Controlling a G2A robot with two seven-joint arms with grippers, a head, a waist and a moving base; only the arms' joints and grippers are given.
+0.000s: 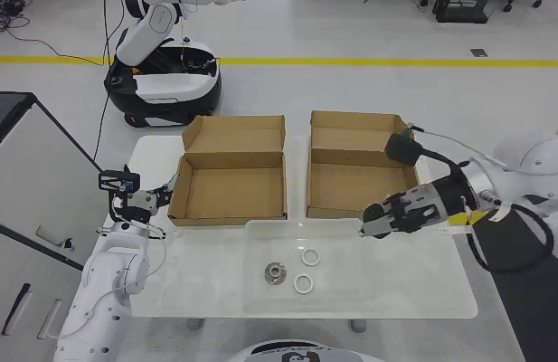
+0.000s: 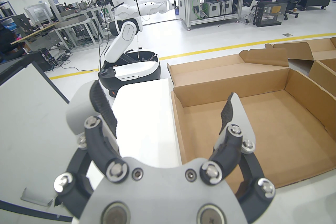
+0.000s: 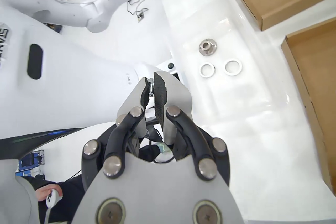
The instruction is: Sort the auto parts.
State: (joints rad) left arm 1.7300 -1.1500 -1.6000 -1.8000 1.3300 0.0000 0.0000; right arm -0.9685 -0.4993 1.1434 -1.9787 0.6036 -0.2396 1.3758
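A metal flanged part (image 1: 276, 272) and two white rings (image 1: 310, 257) (image 1: 303, 284) lie in a clear tray (image 1: 369, 281) at the table's front. In the right wrist view the flanged part (image 3: 207, 47) and the rings (image 3: 207, 70) (image 3: 233, 67) sit close together. My right gripper (image 1: 371, 226) (image 3: 150, 82) hangs above the tray's right side, just in front of the right box, shut on a small threaded bolt (image 3: 150, 88). At the left box's outer wall, my left gripper (image 1: 165, 195) (image 2: 162, 93) is open and holds nothing.
Two open cardboard boxes, left (image 1: 229, 195) (image 2: 262, 125) and right (image 1: 351, 185) (image 3: 315, 64), stand side by side behind the tray, their lids folded back. Another white robot (image 1: 161, 81) stands on the floor beyond the table. A grey cabinet (image 1: 25, 181) is at the left.
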